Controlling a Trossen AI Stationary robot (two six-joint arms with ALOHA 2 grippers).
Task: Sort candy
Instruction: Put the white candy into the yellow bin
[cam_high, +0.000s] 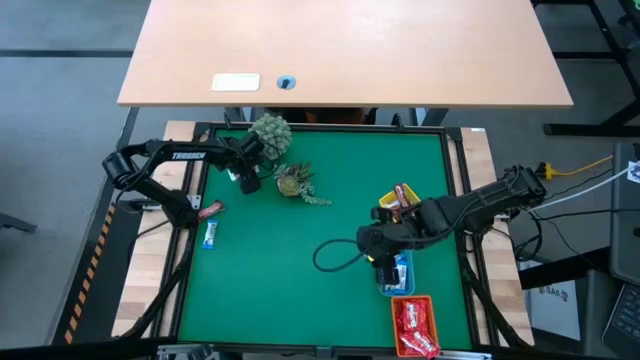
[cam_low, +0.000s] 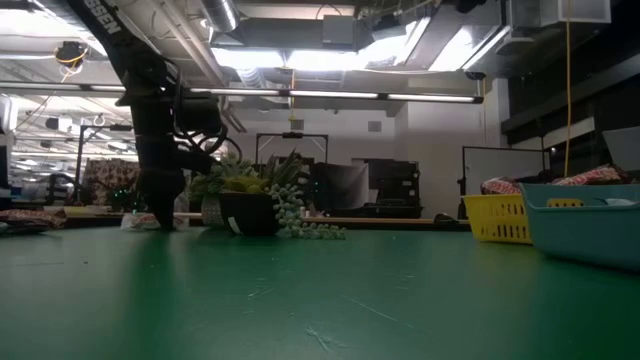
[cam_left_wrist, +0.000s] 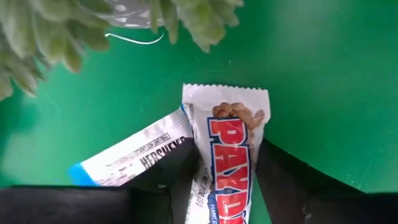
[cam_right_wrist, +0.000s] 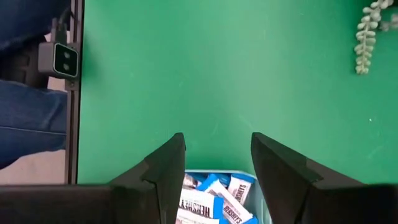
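My left gripper (cam_high: 246, 180) points down at the mat beside a small green plant (cam_high: 270, 134) at the far left, shut on a white PayDay candy (cam_left_wrist: 231, 134). A white-and-blue Hershey's candy (cam_left_wrist: 134, 155) lies slantwise against it, partly under one finger. Two more candies, a reddish one (cam_high: 209, 209) and a blue-and-white one (cam_high: 210, 235), lie at the mat's left edge. My right gripper (cam_right_wrist: 217, 155) hangs open and empty above the blue tray (cam_high: 396, 274), which holds blue-and-white candies (cam_right_wrist: 214, 196). My left gripper has the PayDay candy's two long edges (cam_left_wrist: 252, 155) between its two fingers, toward the wrapper's near end. The fingers come from above, slanting down, and lie across the candy. The candy lies flat on the green mat. One finger (cam_left_wrist: 177, 171) also covers the Hershey's wrapper's end.
A yellow tray (cam_high: 400, 198) stands beyond the blue one; an orange tray (cam_high: 413, 326) with red candies is at the near right. A second small plant with trailing stems (cam_high: 298, 185) stands beside my left gripper. A black cable (cam_high: 335, 256) loops from my right gripper above the mat. A person's leg (cam_right_wrist: 28, 99) shows beyond the mat's edge.
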